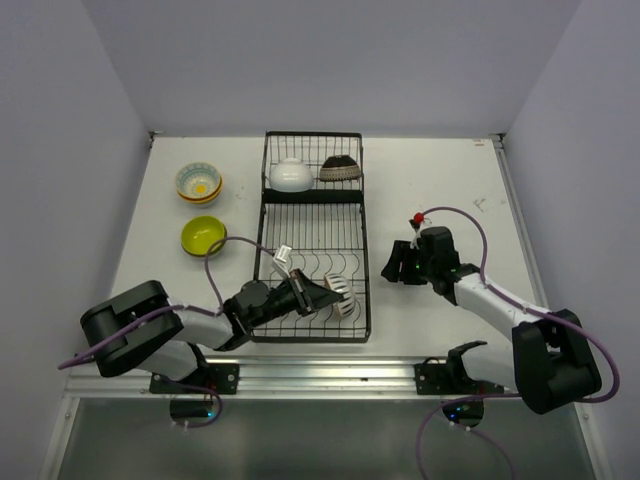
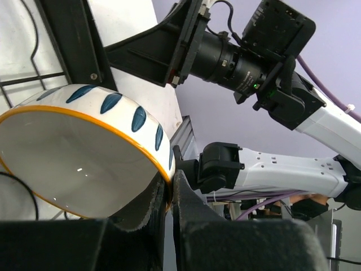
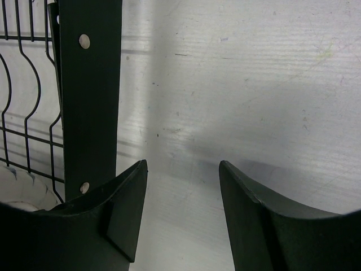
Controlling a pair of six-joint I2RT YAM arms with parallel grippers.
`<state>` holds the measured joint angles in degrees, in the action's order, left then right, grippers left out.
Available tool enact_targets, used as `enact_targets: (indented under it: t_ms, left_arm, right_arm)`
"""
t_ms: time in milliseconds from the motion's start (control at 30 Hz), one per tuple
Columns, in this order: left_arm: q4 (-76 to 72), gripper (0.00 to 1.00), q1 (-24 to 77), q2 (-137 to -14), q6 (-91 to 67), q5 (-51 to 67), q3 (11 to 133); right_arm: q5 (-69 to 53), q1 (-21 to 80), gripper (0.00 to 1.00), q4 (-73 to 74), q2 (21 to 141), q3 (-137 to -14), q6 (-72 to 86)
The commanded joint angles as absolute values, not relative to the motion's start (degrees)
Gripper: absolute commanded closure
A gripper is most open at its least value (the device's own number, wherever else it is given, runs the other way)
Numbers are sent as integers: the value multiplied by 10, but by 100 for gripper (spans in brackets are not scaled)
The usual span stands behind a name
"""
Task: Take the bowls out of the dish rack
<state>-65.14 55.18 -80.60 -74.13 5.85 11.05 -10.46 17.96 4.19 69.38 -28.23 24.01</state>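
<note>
White surface (image 1: 440,180) from above: one dish rack (image 1: 315,235), its small section holding two, a white bowl (image 1: 291,175) and a dark patterned bowl (image 1: 340,168). One stack (image 1: 198,183) and one yellow-green bowl (image 1: 203,235) sit left of it.

Left wrist: left end effector (image 2: 171,186) pinches one blue-marked bowl (image 2: 84,152) by its rim.

Right wrist: right end effector (image 3: 183,180) is half open beside the rack.

We see a white bowl (image 2: 73,164) rimmed orange with blue dashes; a black rack (image 1: 312,199); a yellow-green bowl (image 1: 203,235).

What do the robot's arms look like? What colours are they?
The left arm and right arm are white tubes joined by chunky black joints. Thin purple cables loop along both. The fingers are smooth, black and tapering, like wedges. A tiny green light glows on the right wrist.
</note>
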Motion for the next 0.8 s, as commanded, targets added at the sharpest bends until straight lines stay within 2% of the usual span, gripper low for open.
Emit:
enact_targets:
  t_ms: [0,233,367,467,500,600,667,767]
  left_arm:
    - [-756,100,555,-809,-710,77,148]
    - [-821,100,555,-838,-723,84,142]
    - [-793,100,549,-811,-694,115,164]
    - [-650,100,541,-742,-613,134,224]
    - [-542,100,541,-724,-582,135,245]
    - [-336,100,540,-663,-471,117,334]
    - [-266,100,536,-632,-412,106,387]
    - [-81,100,531,-611,-333,63,466]
  right_arm:
    - [-105,182,42,18,696,-286,243]
    - [-106,181,42,18,696,-284,243]
    - [-106,181,42,18,697,-285,243]
    - [-106,181,42,17,697,-284,243]
    - [-107,181,42,17,697,-284,243]
    - [-108,181,42,14,697,-283,243]
    - [-109,181,42,14,698,-283,243]
    - [-108,181,42,14,696,-283,243]
